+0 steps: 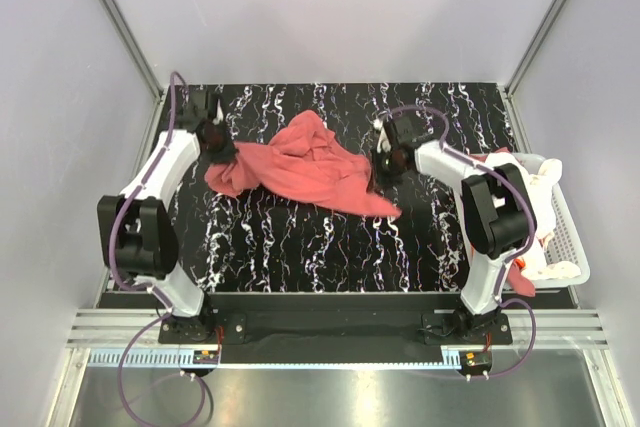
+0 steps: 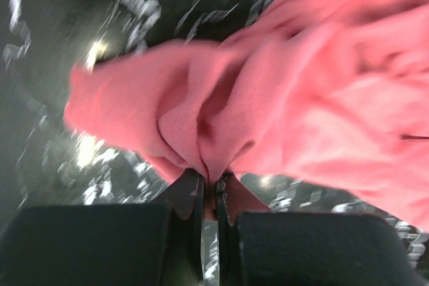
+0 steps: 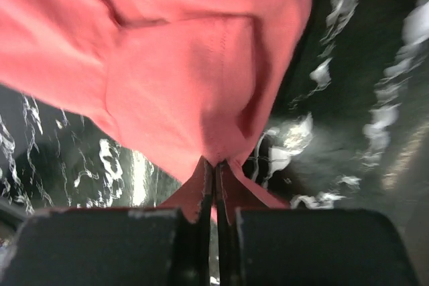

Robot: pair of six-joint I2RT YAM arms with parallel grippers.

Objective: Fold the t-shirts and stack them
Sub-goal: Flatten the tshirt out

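Note:
A salmon-pink t-shirt lies crumpled across the middle of the black marbled table, stretched between both arms. My left gripper is shut on the shirt's left end; in the left wrist view the cloth bunches into the closed jaws of that gripper. My right gripper is shut on the shirt's right edge, where a fold of fabric runs down into the closed jaws of the gripper. More t-shirts, cream and red, sit in the basket at the right.
A white slatted basket stands at the table's right edge, beside the right arm. Grey walls enclose the table at the back and sides.

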